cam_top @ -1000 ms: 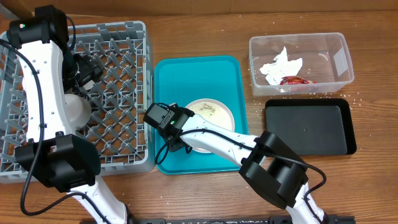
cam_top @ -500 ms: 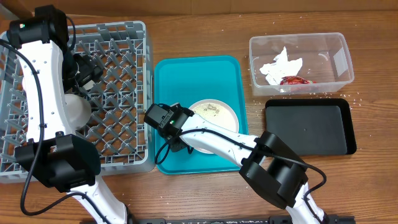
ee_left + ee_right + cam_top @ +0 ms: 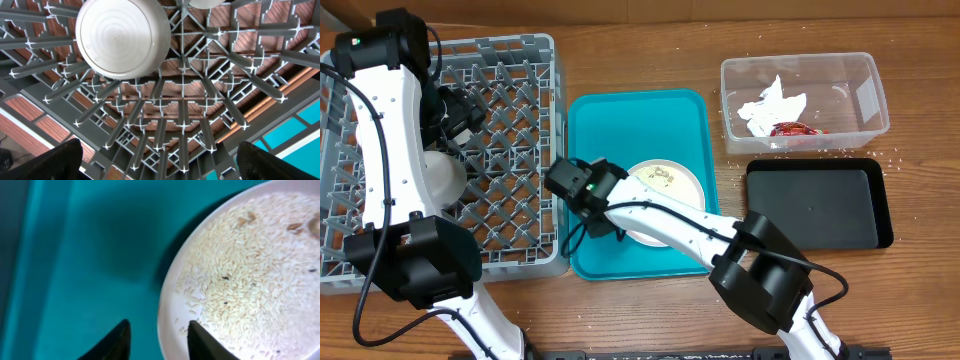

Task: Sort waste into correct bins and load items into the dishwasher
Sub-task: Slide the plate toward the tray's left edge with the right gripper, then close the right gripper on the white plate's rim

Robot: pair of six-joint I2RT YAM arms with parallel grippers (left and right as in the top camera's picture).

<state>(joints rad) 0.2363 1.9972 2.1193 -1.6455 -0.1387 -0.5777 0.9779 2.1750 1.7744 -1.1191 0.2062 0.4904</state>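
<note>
A round white plate (image 3: 665,190) with pale rice grains (image 3: 240,280) on it lies on the teal serving tray (image 3: 620,120). My right gripper (image 3: 159,342) is open; its two dark fingertips stand either side of the plate's left rim, one over the teal tray and one over the plate. My left gripper (image 3: 157,165) is wide open above the grey dish rack (image 3: 510,60), holding nothing. An upturned white bowl (image 3: 122,37) rests in the rack. The clear tub (image 3: 860,75) holds a crumpled white napkin (image 3: 770,105) and a red wrapper (image 3: 795,129).
The shallow black tray (image 3: 817,203) lies below the clear tub at the right. A few loose grains (image 3: 892,158) are scattered on the wooden table near it. The rack's edge runs close along the teal tray's left side.
My right gripper has gone from shut on the plate's rim to open, and has shifted slightly up and left. The plate slid a little to the right. The left arm has not moved.
</note>
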